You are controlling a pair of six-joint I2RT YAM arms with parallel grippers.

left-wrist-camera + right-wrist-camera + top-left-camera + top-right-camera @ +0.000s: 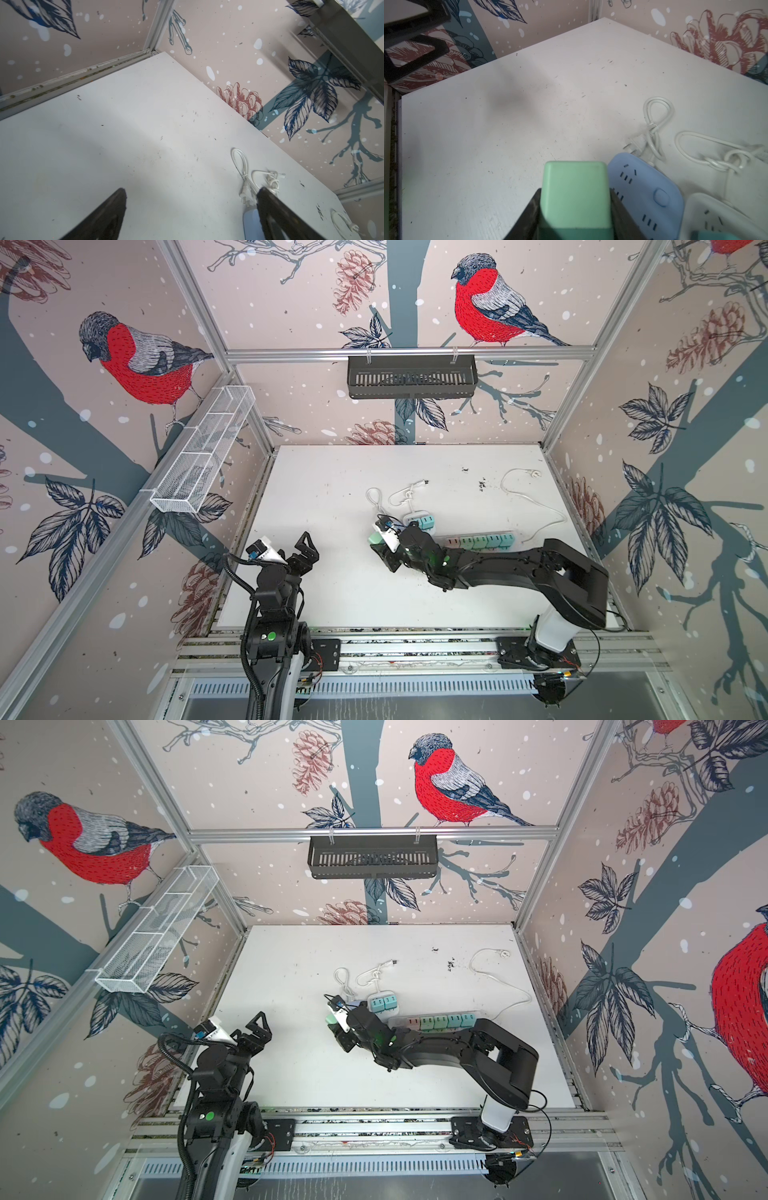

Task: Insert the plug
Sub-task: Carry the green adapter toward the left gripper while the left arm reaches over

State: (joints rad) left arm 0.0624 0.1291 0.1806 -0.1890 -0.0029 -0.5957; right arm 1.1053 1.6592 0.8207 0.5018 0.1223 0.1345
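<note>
- L end effector (pixel 191 190): released, empty, over table (pixel 332 489) nr front-left corner.
- R end effector (pixel 575 192): clenched on green plug (pixel 574 178), mid-table, just beside blue pwr strip (pixel 648 187).
- Farther back, twd far edge: white cables (pixel 409 489).

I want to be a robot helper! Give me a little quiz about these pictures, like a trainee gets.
1. True or false: the left arm's fingers are open and empty.
2. What colour is the plug between the right arm's fingers? A red, B green, C yellow.
3. Fill in: the power strip beside that plug is ____.
Key: 1 true; 2 B; 3 blue.
</note>
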